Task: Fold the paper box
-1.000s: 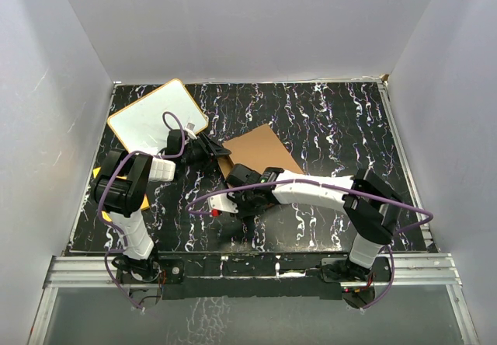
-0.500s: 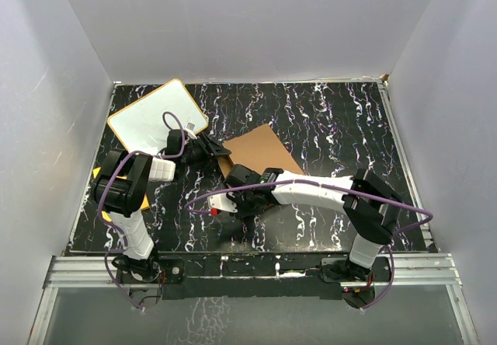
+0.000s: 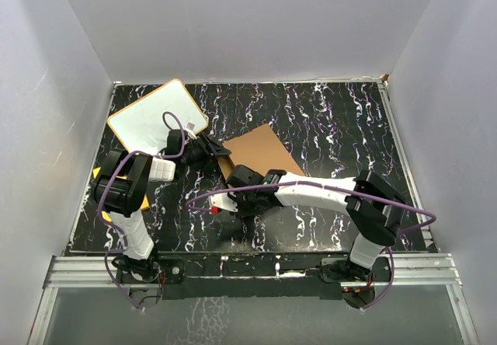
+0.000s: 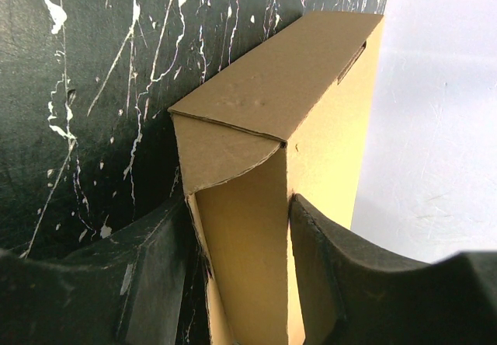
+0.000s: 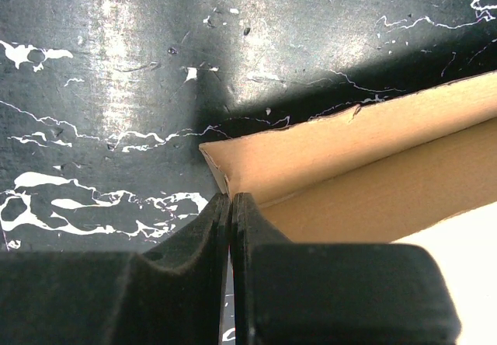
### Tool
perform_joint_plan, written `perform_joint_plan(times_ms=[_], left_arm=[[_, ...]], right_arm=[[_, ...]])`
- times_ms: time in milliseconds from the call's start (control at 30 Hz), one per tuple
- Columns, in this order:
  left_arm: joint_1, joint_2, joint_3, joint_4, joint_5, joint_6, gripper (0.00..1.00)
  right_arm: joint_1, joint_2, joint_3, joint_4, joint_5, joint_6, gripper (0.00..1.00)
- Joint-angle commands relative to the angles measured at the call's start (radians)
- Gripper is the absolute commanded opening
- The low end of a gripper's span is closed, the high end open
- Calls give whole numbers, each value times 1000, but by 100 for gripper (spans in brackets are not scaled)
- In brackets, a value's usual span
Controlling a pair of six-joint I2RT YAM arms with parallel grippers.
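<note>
Left arm [image 3: 138,236]: white tubular links joined by bulky black joint housings.
Right arm [image 3: 314,193]: same white-and-black build, with 1 small red spot [image 3: 215,210] at its wrist end.
Cables [image 3: 116,175]: purple, 1 running in loose loops along each arm.
Bases [image 3: 140,266]: 2 black mounts with wiring.
Left hand [image 4: 241,205]: 2 broad matt black fingers [image 4: 151,271] with curved inner faces.
Right hand [image 5: 231,199]: 2 matt black fingers [image 5: 182,283], blocky at the root and tapering to rounded tips.

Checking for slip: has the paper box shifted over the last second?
No. In the top view the paper box keeps its place against the white board and the white streaks of the table; no shift shows.
</note>
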Motion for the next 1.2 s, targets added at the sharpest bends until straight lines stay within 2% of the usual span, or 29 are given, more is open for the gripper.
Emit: perform_joint_plan(times_ms=[0, 500, 833, 1167], left_arm=[[3, 75, -61, -241, -95, 69, 31], [4, 76, -59, -241, -92, 69, 32], [5, 83, -50, -244, -89, 68, 32], [5, 84, -51, -242, -86, 68, 32]], right_arm=[[-20, -47, -6, 104, 27, 33, 8], [-51, -77, -20, 112, -14, -2, 8], [-70, -110, -25, 40, -168, -195, 8], [-77, -89, 37, -95, -244, -392, 8]])
